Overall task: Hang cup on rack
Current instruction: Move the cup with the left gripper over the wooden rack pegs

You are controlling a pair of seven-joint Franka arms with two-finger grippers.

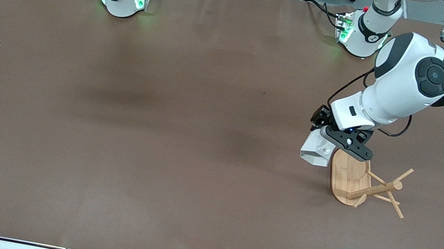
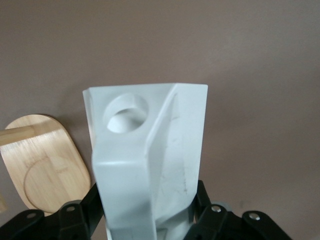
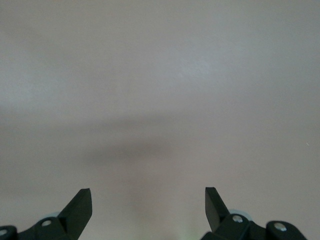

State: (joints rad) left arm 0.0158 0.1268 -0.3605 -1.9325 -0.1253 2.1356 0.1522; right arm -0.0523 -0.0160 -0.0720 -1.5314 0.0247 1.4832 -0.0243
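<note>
While the right gripper (image 3: 148,210) moved with fingers spread over bare table, the left gripper (image 1: 340,138) had the cup (image 1: 316,150) clamped up over the rack (image 1: 349,179) base's edge.

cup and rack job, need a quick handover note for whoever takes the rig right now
Left hand: shut on the cup, held in the air beside the rack's base, over the table; the handle hole shows in the left wrist view.
Right hand: open, holding nothing; that arm is moving.
Rack: stands at the left arm's end of the table, pegs bare.
Done: cup picked up and brought next to the rack.
Left: line the handle hole up with a peg, slide it on, release, withdraw.
</note>
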